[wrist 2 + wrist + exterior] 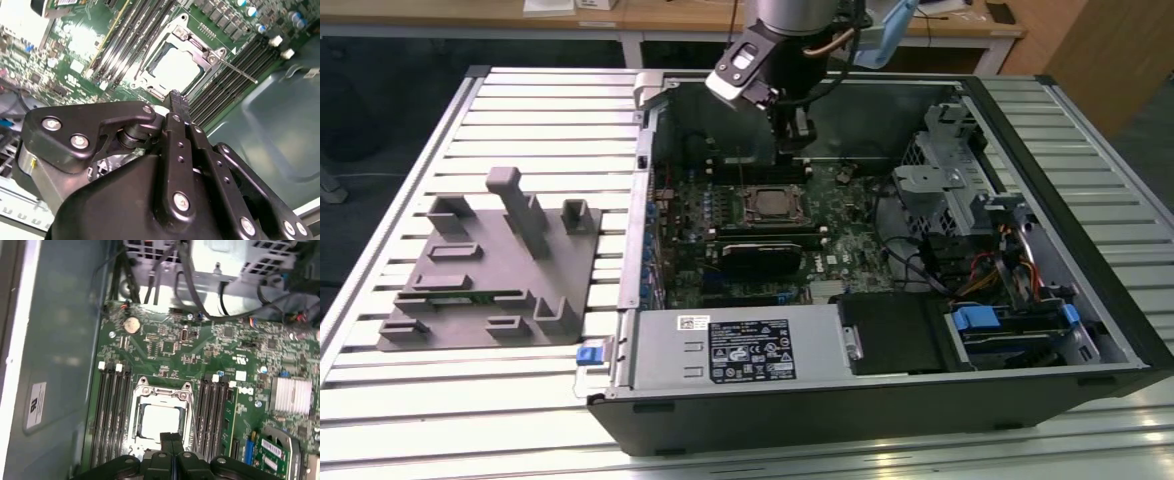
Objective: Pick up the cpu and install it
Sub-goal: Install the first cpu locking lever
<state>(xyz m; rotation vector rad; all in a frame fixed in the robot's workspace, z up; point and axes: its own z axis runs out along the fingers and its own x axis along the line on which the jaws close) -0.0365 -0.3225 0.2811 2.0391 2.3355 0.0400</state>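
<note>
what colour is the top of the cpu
Silvery white, clearest on the cpu in the first wrist view.

Robotics lab or workshop: slatted aluminium bench (480,420), opened computer case (881,400), wooden desks (667,20) behind.

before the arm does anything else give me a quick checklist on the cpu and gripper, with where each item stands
1. cpu lying in the socket frame: ok, its silvery top shows inside the frame in both wrist views.
2. Cpu seated flat and square: cannot tell.
3. Gripper empty: ok, the fingers meet with nothing between them.
4. Gripper clear of the cpu: ok, the fingertips sit above the motherboard, not touching the chip.
5. Socket frame latched: cannot tell; one lever sticks out away from the frame.
6. Grey fixture out of the way: ok, outside the computer case.
</note>
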